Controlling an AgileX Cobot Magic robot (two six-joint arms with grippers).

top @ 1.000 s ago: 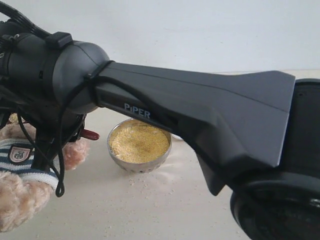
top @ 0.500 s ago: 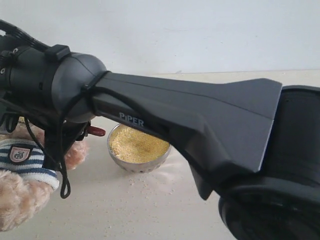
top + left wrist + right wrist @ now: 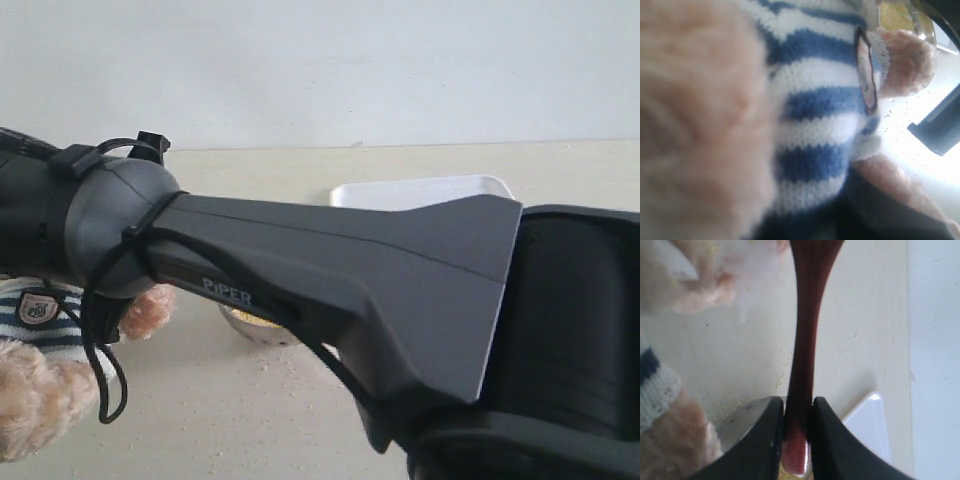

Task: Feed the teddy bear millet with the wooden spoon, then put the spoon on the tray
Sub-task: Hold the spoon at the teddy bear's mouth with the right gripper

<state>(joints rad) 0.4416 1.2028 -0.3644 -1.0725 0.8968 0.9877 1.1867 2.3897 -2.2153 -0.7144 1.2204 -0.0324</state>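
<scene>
The teddy bear (image 3: 35, 308) sits at the left edge; its striped shirt (image 3: 815, 100) and crest badge (image 3: 866, 75) fill the left wrist view. My right gripper (image 3: 798, 407) is shut on the handle of the wooden spoon (image 3: 805, 340), whose bowl end runs out of frame beside the bear's fur (image 3: 705, 295). In the exterior view my right arm (image 3: 330, 280) hides that gripper and the spoon. The steel bowl of millet (image 3: 255, 325) peeks out under the arm. The white tray (image 3: 420, 192) lies behind it. Only a dark blur (image 3: 865, 215) shows of my left gripper, against the bear's body.
Loose millet grains (image 3: 290, 375) are scattered on the pale tabletop in front of the bowl. A white wall (image 3: 350, 70) stands behind the table. The tray's corner (image 3: 867, 425) and the bowl's rim (image 3: 740, 425) lie just below my right fingers.
My right arm has swung over the bowl, which is now mostly covered. The spoon's red tip near the bear's paw has gone out of sight, and the tray now shows behind.
</scene>
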